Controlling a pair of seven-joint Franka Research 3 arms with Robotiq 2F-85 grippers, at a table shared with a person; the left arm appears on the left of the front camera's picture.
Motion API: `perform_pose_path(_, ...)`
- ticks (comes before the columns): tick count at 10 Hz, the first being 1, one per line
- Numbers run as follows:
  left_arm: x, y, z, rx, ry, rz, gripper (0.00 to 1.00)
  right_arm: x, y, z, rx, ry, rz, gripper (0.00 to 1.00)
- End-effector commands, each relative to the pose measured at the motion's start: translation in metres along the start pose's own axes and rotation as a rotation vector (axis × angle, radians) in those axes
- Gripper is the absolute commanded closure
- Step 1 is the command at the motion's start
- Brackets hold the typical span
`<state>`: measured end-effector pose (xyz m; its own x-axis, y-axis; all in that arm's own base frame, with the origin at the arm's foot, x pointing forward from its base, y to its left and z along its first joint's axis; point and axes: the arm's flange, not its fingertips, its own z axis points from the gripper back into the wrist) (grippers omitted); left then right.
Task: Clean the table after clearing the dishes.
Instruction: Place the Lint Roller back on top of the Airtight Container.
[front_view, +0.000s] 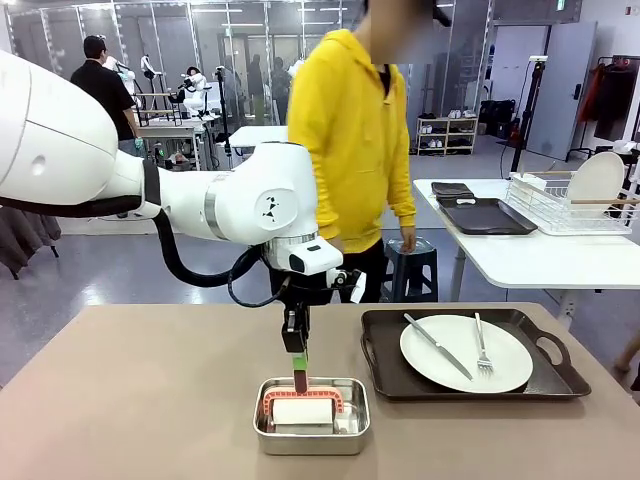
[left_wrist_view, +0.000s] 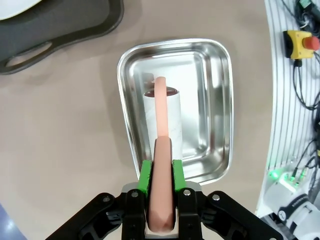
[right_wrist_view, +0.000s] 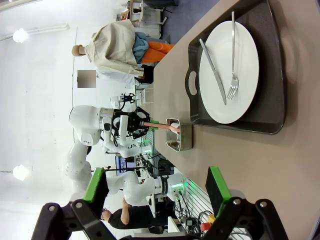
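Taupe bench (front_view: 150, 400): clearing is looking done, and cleaning is looking about finished.

One tray (front_view: 385, 372) is lying on the bench's right side, carrying one plate (front_view: 510, 360), one knife (front_view: 438, 347) and one fork (front_view: 481, 348). A second tray (front_view: 490, 215) and a second plate (front_view: 595, 180) are sitting on the white side table (front_view: 520, 258) behind. The left tool (left_wrist_view: 161, 172) is clamping the handle of one roller (left_wrist_view: 161, 115), which is sitting in one steel pan (front_view: 312, 442). The right tool (right_wrist_view: 156, 182) is hovering with jaws wide, holding nothing.
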<state>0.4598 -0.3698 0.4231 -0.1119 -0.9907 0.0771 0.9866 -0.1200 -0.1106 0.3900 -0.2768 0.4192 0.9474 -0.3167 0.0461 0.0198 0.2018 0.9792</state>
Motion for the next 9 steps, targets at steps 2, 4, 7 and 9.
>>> perform_pose_path(2,0.008,0.02,-0.026,-0.043,0.034,0.008,0.79,-0.002,0.003,0.001,0.005,0.0,0.006,0.0)
perform_pose_path(4,0.013,0.025,-0.045,-0.082,0.034,0.009,0.79,-0.002,0.003,0.001,0.005,0.0,0.006,0.0)
perform_pose_path(7,0.013,0.028,-0.051,-0.105,0.026,0.009,0.79,-0.002,0.003,0.001,0.005,0.0,0.006,0.0)
perform_pose_path(9,0.011,0.028,-0.048,-0.104,0.009,0.017,0.79,-0.002,0.003,0.001,0.005,0.0,0.006,0.0)
